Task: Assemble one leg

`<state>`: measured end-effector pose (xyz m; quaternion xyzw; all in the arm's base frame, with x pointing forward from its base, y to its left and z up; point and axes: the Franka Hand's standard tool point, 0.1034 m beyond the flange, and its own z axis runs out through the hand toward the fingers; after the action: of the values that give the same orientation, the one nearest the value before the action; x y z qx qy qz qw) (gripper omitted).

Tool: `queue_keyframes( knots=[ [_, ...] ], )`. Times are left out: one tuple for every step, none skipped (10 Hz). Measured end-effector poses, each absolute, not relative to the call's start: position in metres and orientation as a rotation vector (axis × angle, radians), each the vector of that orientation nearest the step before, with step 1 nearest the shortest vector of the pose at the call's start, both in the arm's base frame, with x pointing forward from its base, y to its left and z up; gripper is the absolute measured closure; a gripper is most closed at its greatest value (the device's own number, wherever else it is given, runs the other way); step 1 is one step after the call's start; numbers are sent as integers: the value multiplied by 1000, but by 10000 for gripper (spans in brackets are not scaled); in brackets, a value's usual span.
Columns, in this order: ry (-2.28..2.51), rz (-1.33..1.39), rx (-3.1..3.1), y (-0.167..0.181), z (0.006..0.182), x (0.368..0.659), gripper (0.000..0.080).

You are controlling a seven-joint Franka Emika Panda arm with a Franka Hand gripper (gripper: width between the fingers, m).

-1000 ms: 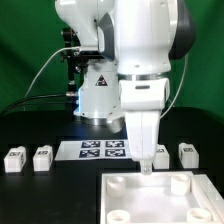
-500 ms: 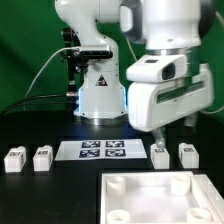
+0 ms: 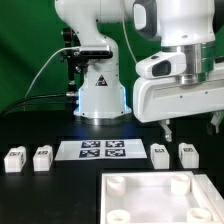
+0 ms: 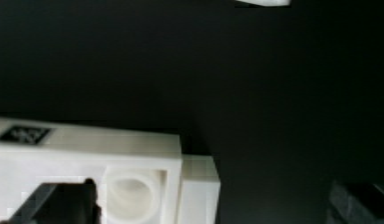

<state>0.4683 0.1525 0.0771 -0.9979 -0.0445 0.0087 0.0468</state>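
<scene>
Four small white legs stand on the black table: two at the exterior view's left (image 3: pixel 14 159) (image 3: pixel 42 157) and two at its right (image 3: pixel 160 153) (image 3: pixel 187 153). The broad white slab (image 3: pixel 150 203) with round corner sockets lies at the front. My gripper (image 3: pixel 190 129) hangs open and empty above the two right legs, touching nothing. In the wrist view the gripper (image 4: pixel 210 205) is open, with its dark fingers (image 4: pixel 56 200) wide apart. Between them lies a slab corner with a round socket (image 4: pixel 132 195) and a tag (image 4: pixel 25 133).
The marker board (image 3: pixel 103 149) lies flat between the two pairs of legs. The robot's white base (image 3: pixel 98 95) stands behind it, before a green backdrop. A small white thing (image 4: pixel 263 3) shows at the edge of the wrist view.
The gripper has risen from just above the slab's far edge, swung toward the exterior view's right and turned, so both fingers now show spread apart. The legs and slab have not moved.
</scene>
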Motion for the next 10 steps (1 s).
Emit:
queue_keyframes(
  knots=[
    [-73, 107, -3044, 156, 71, 461, 150],
    [0, 138, -3046, 160, 71, 460, 150],
    [-13, 303, -3052, 158, 69, 451, 150],
    [-6, 447, -3043, 155, 64, 451, 150],
    [-1, 592, -3026, 154, 60, 452, 150],
    [-7, 707, -3007, 155, 58, 452, 150],
    [-13, 815, -2985, 153, 58, 449, 150],
    [-21, 961, -2949, 152, 59, 445, 150],
    [-22, 1016, -2931, 152, 55, 448, 150],
    [-1, 1037, -2930, 154, 54, 446, 150]
  ],
)
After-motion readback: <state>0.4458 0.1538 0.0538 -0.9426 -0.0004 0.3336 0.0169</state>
